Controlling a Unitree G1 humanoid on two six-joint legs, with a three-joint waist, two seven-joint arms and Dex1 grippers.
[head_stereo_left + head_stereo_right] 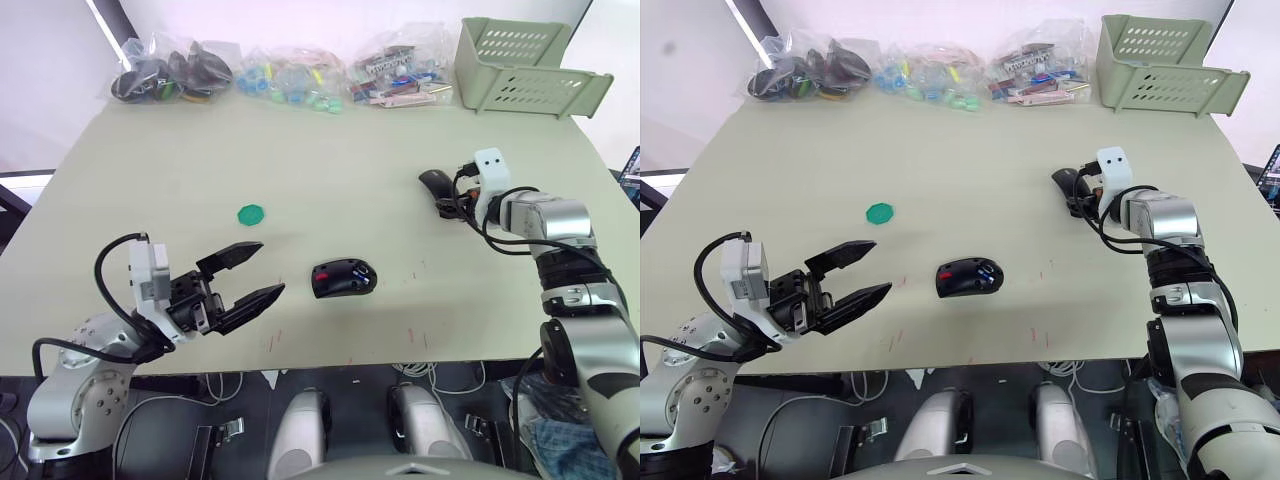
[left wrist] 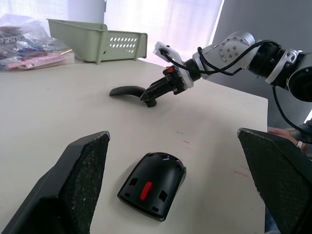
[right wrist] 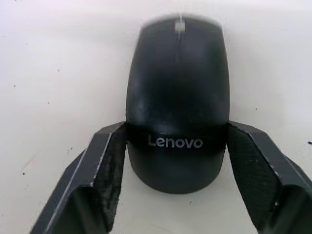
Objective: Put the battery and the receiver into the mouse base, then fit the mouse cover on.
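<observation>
The mouse base (image 1: 343, 278) lies near the table's front middle, black with a red part (image 2: 146, 190) inside. A small blue speck shows in it; I cannot tell if that is the battery. The receiver is hidden. My left gripper (image 1: 245, 275) hovers open to the left of the base, its fingers pointing at it with nothing between them. The mouse cover (image 3: 178, 87), glossy black, lies on the table at the right (image 1: 433, 182). My right gripper (image 3: 178, 139) is shut on the cover's near end, a finger pressed on each side.
A flat green disc (image 1: 250, 213) lies left of centre. Clear bags of parts (image 1: 280, 75) line the back edge, and a pale green basket (image 1: 525, 65) stands at the back right. Bare tabletop lies between base and cover.
</observation>
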